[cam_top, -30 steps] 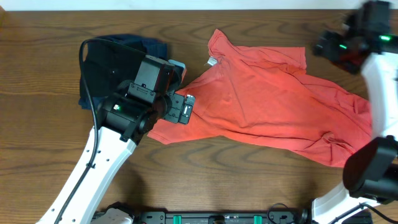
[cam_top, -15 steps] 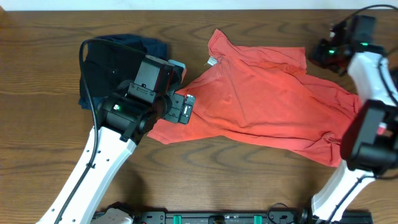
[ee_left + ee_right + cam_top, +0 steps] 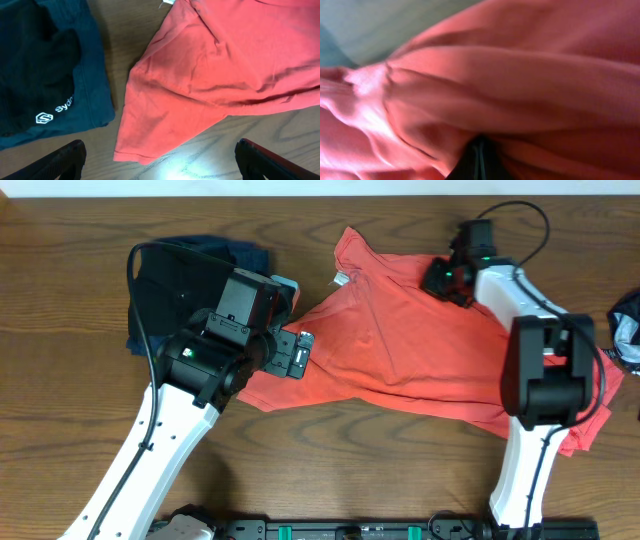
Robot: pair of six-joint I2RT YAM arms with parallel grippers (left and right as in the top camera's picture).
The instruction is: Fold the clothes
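We see the coral-red T-shirt lying crumpled across the table, centre to right. Our right gripper is clamped on fabric at its far edge. Our left gripper hovers wide open over the shirt's left corner. Just left of that corner, a folded black garment lies on a navy garment.

Bright even light, soft shadows, glare on table in left wrist view, right wrist close-up blurred
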